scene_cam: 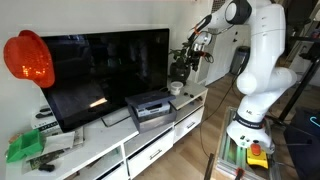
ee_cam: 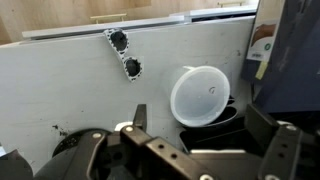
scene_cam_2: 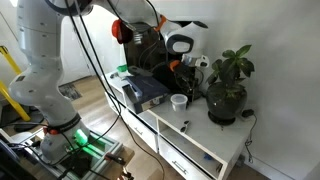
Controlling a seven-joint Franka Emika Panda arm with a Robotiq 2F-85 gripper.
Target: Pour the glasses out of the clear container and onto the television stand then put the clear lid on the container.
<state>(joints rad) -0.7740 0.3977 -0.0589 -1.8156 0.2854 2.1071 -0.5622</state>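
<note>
Closest to lens in wrist view: gripper point(ee_cam: 200, 135), jaws spread wide apart, clamped on nothing. Just beyond, betw. the jaws: clear container point(ee_cam: 205, 95), upright on television stand point(ee_cam: 60, 95); can't tell if touching either jaw. Right of it, just beside: grey-black box point(ee_cam: 292, 60), so tight on that side. Left of it: broad bare white top, plenty of free room. Further out, near stand's front edge: glasses point(ee_cam: 125, 55), white with black spots, lying flat, well apart from container. Past that edge: wooden floor point(ee_cam: 60, 15). In both exterior views: gripper point(scene_cam: 193, 55) point(scene_cam_2: 186, 70) hanging above container point(scene_cam: 176, 88) point(scene_cam_2: 179, 101), not gripping it. Container betw. box point(scene_cam_2: 140, 90) and dark plant pot point(scene_cam_2: 226, 103), closer to box, w/ narrow gaps both sides. Small black-spotted white glasses point(scene_cam_2: 184, 125) toward front lip of stand point(scene_cam_2: 210, 152), bare top around them. Behind box: black TV point(scene_cam: 100, 75), closing off the wall side. Stand's end past the pot: open strip before the corner.
</note>
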